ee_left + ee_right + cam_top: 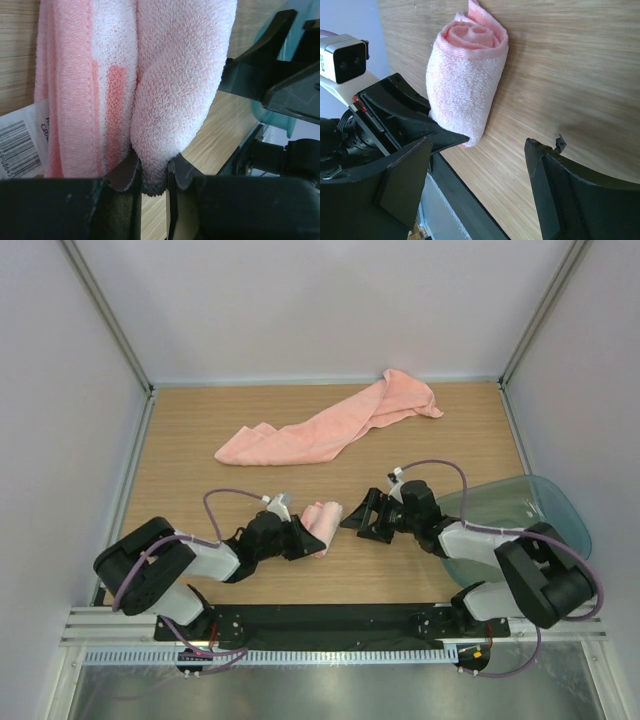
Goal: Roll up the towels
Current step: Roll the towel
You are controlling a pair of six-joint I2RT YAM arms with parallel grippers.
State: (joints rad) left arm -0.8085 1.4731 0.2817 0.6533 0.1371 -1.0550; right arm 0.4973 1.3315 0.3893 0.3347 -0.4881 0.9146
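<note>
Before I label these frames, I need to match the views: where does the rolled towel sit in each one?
Top external: rolled towel lower centre, at the left claw tip.
Left wrist: rolled towel fills the upper middle, edge pinched in that claw.
Right wrist: rolled towel upper left of centre, on the table.
Shared landmark: the black left claw touching the roll in every view.

Light wooden tabletop (450, 440): long salmon-pink terry towel (320, 432) at far side (crumpled), small rolled pink towel (324, 517) near centre, translucent teal plastic tray (545, 505) at right.
</note>
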